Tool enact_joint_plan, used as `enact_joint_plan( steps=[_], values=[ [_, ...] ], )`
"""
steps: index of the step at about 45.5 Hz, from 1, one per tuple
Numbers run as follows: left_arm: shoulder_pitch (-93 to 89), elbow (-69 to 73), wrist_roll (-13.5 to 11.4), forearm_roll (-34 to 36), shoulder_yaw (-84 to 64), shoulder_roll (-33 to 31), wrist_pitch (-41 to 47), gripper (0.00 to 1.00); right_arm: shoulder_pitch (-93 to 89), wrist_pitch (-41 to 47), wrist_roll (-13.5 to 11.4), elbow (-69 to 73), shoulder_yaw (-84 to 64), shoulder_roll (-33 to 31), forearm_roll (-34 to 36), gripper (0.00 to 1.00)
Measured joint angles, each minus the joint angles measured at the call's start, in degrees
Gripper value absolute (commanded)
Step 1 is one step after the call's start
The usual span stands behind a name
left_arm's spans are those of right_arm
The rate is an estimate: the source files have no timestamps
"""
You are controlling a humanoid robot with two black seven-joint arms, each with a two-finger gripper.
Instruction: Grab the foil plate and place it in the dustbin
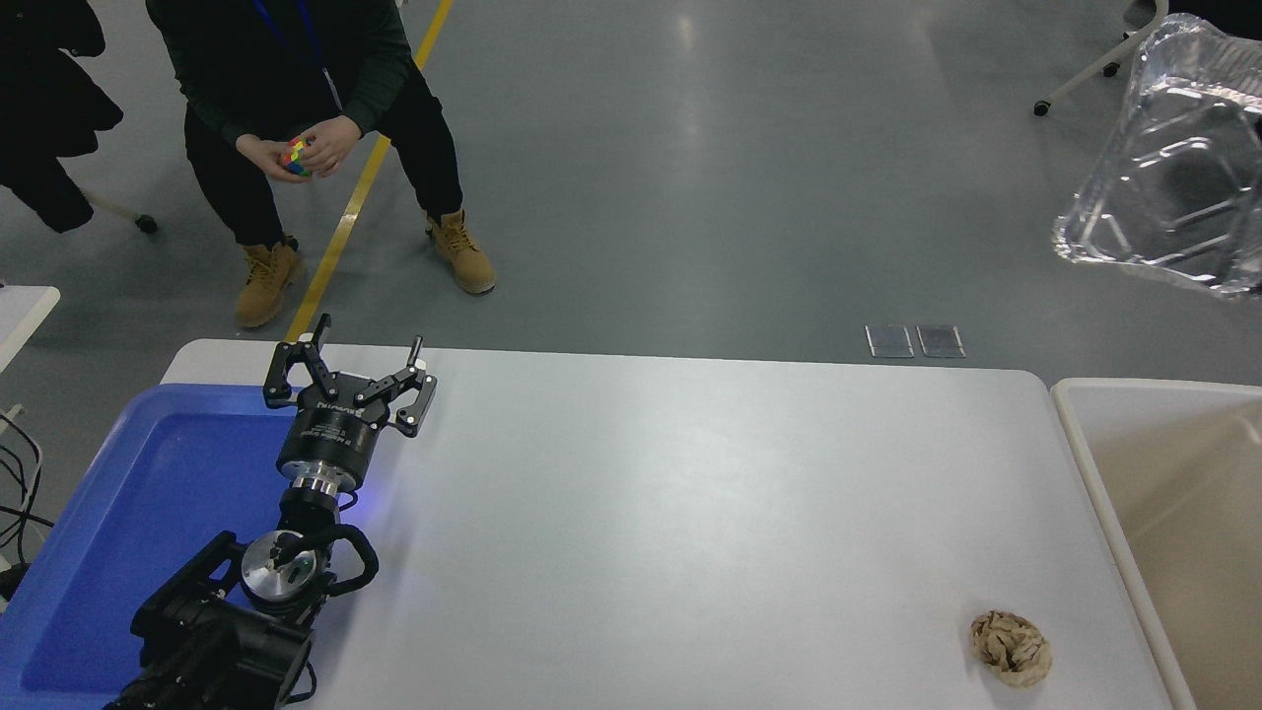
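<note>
The foil plate, shiny, crinkled and ribbed, hangs in the air at the top right, tilted, and runs off the right edge. What holds it is out of view, and my right gripper does not show. The dustbin, beige with a thick pale rim and a tan inside, stands at the table's right end, below the plate in the picture. My left gripper is open and empty, parked at the lower left over the edge of a blue tray.
The blue flat tray lies at the table's left end. A crumpled brown paper ball lies on the white table at the front right, near the dustbin. A person sits beyond the far left, holding a colourful cube.
</note>
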Motion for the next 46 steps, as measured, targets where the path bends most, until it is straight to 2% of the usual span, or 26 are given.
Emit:
enact_joint_plan(
  steps=[7,14,15,19,23,26,34,40,46],
  values=[
    [0.0,-0.01,0.0,0.0,0.0,0.0,0.0,0.99,-4.49,-0.29,7.49,-4.23,-0.55,-4.08,-6.51,0.0],
    [0.01,0.0,0.0,-0.02,0.0,0.0,0.0,0.99,-12.28,-4.4,18.07,-11.21,-0.84,-5.01,-9.22,0.0],
    [0.02,0.0,0.01,-0.01,0.0,0.0,0.0,0.99,-13.87,-5.27,20.03,-12.55,-0.84,-4.9,-9.29,0.0],
    [0.02,0.0,0.01,-0.01,0.0,0.0,0.0,0.99,-18.76,-7.7,25.04,-16.42,-0.81,-3.86,-7.6,0.0],
    [0.02,0.0,0.0,-0.02,0.0,0.0,0.0,0.99,-24.29,-10.62,28.63,-20.59,-0.58,-1.38,-2.84,0.0],
    [0.01,0.0,0.01,-0.01,0.0,0.0,0.0,0.99,-27.71,-12.74,29.96,-23.42,-0.46,0.9,0.14,0.0],
    [0.01,0.0,0.0,-0.01,0.0,-0.01,-0.01,0.99,-40.66,-18.52,32.76,-39.8,1.08,13.35,10.21,0.0],
    [0.01,0.0,0.01,-0.01,0.0,0.0,-0.01,0.99,-48.4,-20.32,33.05,-50.24,3.58,21.48,16.07,0.0],
    [0.01,0.0,0.0,0.0,0.0,0.0,-0.01,0.99,-54.15,-21.59,31.84,-56.43,7.73,27.1,21.43,0.0]
  ],
)
